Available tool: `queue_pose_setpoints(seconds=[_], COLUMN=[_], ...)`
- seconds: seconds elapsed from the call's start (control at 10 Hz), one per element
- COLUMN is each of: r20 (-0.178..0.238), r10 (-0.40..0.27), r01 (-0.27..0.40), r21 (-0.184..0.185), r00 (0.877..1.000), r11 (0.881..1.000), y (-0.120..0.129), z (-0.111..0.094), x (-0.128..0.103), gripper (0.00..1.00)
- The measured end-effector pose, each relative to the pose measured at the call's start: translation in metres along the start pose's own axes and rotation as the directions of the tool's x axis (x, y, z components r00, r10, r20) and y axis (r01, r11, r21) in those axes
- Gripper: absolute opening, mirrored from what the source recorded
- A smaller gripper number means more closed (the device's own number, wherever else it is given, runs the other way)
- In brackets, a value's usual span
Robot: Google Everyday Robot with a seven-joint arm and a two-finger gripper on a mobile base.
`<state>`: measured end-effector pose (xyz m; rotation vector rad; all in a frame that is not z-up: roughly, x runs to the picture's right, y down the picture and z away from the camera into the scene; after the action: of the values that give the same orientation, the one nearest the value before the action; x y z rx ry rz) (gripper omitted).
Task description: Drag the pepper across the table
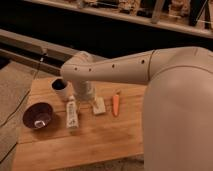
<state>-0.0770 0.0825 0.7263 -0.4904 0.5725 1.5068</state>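
Note:
The pepper [116, 104] is a slim orange piece with a tiny green stem end. It lies on the light-brown wooden table [100, 142], right of centre, with its stem pointing to the far side. My white arm reaches in from the right and bends down over the table's middle. My gripper [91, 99] hangs at the arm's lower end, well above the table, near a pale rectangular block [99, 106]. It is a short way left of the pepper and apart from it.
A white tube [72, 114] lies left of the block. A dark bowl [39, 116] sits near the left edge. A white cup [60, 88] stands behind the tube. A dark rail runs behind the table.

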Motion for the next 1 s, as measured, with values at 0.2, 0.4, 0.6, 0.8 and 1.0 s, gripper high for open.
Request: queue_pose_setpoints(seconds=[0.2,0.4,0.6,0.8,1.0], r20=[0.007,0.013,0.02,0.04,0.05], r10=[0.053,0.091,0.117,0.138,0.156], r01=[-0.053,-0.091,-0.118,-0.139,-0.156], r21=[0.026,0.037,0.03,0.009,-0.001], r00=[0.999,0.996,0.993,0.99,0.986], r11=[0.998,0.995,0.993,0.99,0.988], y=[-0.018,-0.033,-0.049,-0.069,-0.085], z=[0.007,0.011,0.014,0.014,0.015], x=[-0.019,-0.037,-0.056,-0.079,-0.093], gripper=[0.65,0.65,0.65,0.65,0.65])
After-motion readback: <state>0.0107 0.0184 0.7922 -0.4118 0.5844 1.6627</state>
